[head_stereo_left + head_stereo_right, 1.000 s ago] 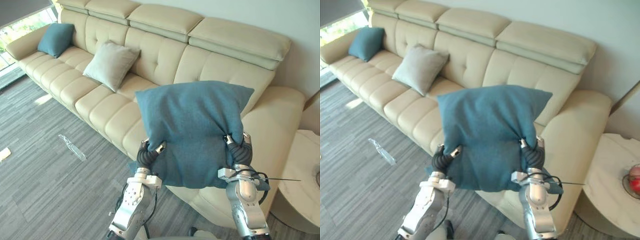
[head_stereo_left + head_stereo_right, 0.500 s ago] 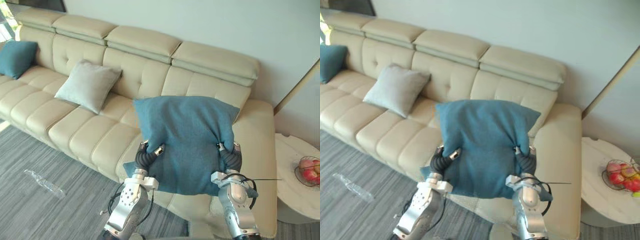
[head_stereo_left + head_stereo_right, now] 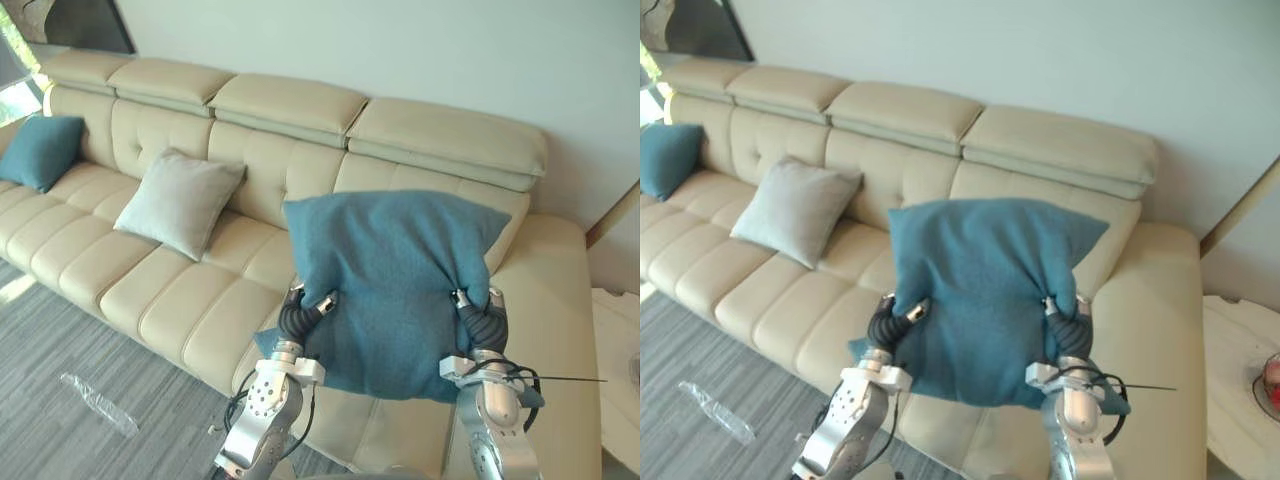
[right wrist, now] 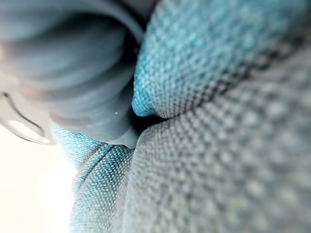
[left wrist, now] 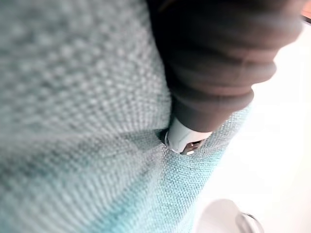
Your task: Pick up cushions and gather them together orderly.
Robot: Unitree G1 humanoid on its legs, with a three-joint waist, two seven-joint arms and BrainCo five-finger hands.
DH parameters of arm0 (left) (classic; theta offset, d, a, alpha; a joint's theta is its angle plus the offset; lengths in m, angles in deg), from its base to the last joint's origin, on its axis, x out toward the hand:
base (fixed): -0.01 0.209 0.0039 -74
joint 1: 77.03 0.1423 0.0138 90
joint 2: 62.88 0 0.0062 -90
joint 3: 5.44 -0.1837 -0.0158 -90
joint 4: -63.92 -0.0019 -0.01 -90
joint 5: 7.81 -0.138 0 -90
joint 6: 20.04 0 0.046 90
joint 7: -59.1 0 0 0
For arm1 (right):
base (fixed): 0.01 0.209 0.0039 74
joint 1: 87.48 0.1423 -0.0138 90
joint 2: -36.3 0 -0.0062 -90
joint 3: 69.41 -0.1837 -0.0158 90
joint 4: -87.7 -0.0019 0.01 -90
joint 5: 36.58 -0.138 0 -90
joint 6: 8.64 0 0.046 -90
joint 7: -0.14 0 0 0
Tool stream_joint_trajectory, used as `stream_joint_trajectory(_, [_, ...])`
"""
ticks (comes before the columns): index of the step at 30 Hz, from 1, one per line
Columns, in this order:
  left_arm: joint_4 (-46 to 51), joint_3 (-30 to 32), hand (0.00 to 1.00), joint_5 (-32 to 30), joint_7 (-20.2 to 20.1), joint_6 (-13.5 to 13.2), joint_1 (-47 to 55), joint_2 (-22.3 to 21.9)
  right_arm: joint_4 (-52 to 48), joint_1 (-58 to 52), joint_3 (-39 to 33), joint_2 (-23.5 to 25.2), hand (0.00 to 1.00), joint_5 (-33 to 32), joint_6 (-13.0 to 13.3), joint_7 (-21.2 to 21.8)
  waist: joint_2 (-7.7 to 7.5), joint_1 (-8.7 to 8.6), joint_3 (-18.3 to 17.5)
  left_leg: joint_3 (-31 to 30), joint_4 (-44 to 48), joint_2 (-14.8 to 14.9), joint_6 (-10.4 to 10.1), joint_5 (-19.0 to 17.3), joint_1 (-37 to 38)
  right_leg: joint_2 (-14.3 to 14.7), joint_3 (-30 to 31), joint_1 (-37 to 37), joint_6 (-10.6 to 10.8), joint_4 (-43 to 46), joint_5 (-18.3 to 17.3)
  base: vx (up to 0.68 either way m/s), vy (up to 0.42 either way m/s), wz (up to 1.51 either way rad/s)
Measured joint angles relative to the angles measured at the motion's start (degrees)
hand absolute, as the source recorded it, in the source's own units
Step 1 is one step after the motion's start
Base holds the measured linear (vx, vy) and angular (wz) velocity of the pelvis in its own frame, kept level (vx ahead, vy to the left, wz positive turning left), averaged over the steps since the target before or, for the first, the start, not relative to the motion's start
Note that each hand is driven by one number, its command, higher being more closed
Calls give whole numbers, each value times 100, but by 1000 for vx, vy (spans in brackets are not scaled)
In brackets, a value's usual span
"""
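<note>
I hold a large teal cushion [image 3: 390, 270] upright in the air in front of the cream sofa's right end. My left hand [image 3: 305, 310] pinches its lower left part and my right hand [image 3: 475, 315] its lower right part, and the cloth puckers at both. In the left wrist view the teal cloth [image 5: 73, 121] bunches against the dark hand cover [image 5: 214, 73]. The right wrist view has the same cloth [image 4: 218, 121] pressed round that hand's cover [image 4: 73, 63]. A grey cushion [image 3: 178, 203] leans on the sofa's middle left. A smaller teal cushion [image 3: 42, 150] lies at the far left end.
The long cream sofa [image 3: 150, 290] runs from far left to right along the wall. A clear plastic wrapper [image 3: 98, 402] lies on the grey floor. A white side table [image 3: 1240, 350] with a fruit bowl [image 3: 1270, 380] stands to the right of the sofa's arm.
The camera has swung, so the whole scene has shifted. The large teal cushion stays in both hands with the same grip, still raised before the sofa's right end.
</note>
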Motion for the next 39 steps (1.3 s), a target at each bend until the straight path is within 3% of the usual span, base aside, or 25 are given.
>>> stream_joint_trajectory(1, [-50,-1,100,-5,0,6,1,-16,131,2,-2,3,100,1,22,-9,80,-2,-56,-623,-904,-122,-388,230,162,33,246,-4,225,-50,22,41,339,-89])
stream_joint_trajectory(2, [-97,-2,100,-5,1,13,14,-21,233,4,-1,7,100,4,41,-9,112,-16,-107,-749,-946,-229,-569,327,194,47,404,28,314,-147,72,85,329,-86])
stream_joint_trajectory(3, [-232,-4,100,-5,1,35,18,-14,485,6,1,31,100,4,29,-9,103,-3,-197,-1005,-963,-450,-551,396,219,77,837,138,483,-385,174,126,313,-52])
stream_joint_trajectory(4, [-276,-11,100,-6,5,46,12,-12,608,-1,0,103,100,4,16,-11,-81,-136,-197,-903,-997,-647,-487,425,239,-71,1258,81,563,-319,200,122,295,-32])
stream_joint_trajectory(6, [-346,-48,100,-4,5,65,19,-8,654,-38,-6,86,100,3,-10,-10,-229,-213,-259,-688,-1113,-857,-348,529,270,-273,1463,-117,759,-59,268,94,216,-13])
stream_joint_trajectory(11, [-357,-57,100,-5,4,37,20,1,683,-1,-5,89,100,9,-35,-7,-173,-141,-295,-253,-1355,-1132,-235,582,419,-497,1927,-385,933,-66,300,126,130,-39])
stream_joint_trajectory(14, [-356,-89,100,-5,4,29,11,152,975,208,-3,88,100,18,-36,-5,-230,-150,-277,12,-1465,-1120,-208,567,357,-464,2174,-631,891,-145,403,55,20,-51])
stream_joint_trajectory(17, [-356,-40,100,-4,30,25,-121,243,1296,648,4,86,100,232,-52,-5,-261,-119,-230,454,-1450,-1034,-197,560,29,-351,2383,-1148,740,-272,785,-15,-4,-84])
stream_joint_trajectory(22, [-332,307,100,-243,133,25,-758,188,1274,1161,31,86,100,244,-99,-109,-300,-111,166,668,-865,-832,-125,408,-628,-262,1945,-1620,648,-388,1168,-87,-36,-30])
stream_joint_trajectory(27, [103,780,100,-370,436,-39,-1235,46,678,1755,160,114,100,529,-100,-244,-235,90,452,729,-104,-519,-151,251,-1606,-108,1748,-2319,543,-354,1322,-191,-96,-13])
stream_joint_trajectory(28, [107,927,100,-389,536,-100,-1486,-24,664,2094,168,112,100,646,-100,-302,-210,179,517,723,69,-431,-169,242,-1873,-45,1718,-2570,507,-243,1350,-137,-96,-16])
stream_joint_trajectory(33, [-63,1445,100,-497,1032,-242,-2800,-86,866,3702,165,-59,100,725,-101,-599,-151,225,659,532,466,-331,-246,339,-2884,6,1458,-3562,454,179,1417,-194,-120,6])
stream_joint_trajectory(39, [-1326,2020,100,-502,1799,-360,-5342,33,2109,6227,-134,-172,100,911,-109,-1077,-139,229,1074,369,418,-348,-289,661,-3584,-49,1254,-4209,418,193,1628,-110,-68,15])
